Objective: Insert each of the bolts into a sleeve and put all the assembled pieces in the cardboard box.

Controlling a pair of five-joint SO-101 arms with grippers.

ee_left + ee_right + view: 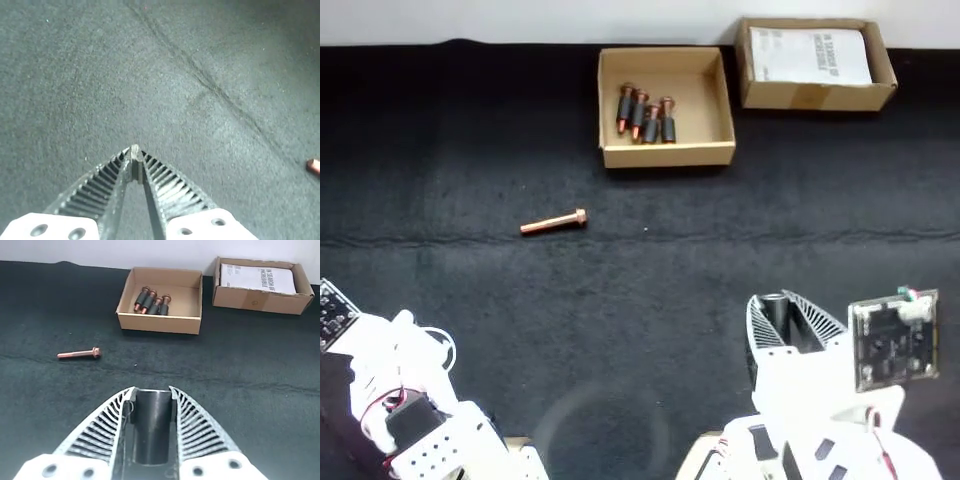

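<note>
A loose copper bolt (553,222) lies on the black mat, left of centre, its head toward the box. The open cardboard box (715,110) at the back holds several bolts fitted in black sleeves (645,116). My right gripper (151,389) is shut on a black sleeve (151,427), held upright high over the mat near the front right (776,308). From there the bolt (79,354) and the box (159,322) lie ahead. My left gripper (134,150) is shut and empty above bare mat; the bolt's tip (314,166) peeks in at the frame's edge.
A second cardboard box (815,95) with a printed sheet inside stands at the back right, beside the first. The left arm's body (400,400) sits at the front left corner. A crease runs across the mat near the bolt.
</note>
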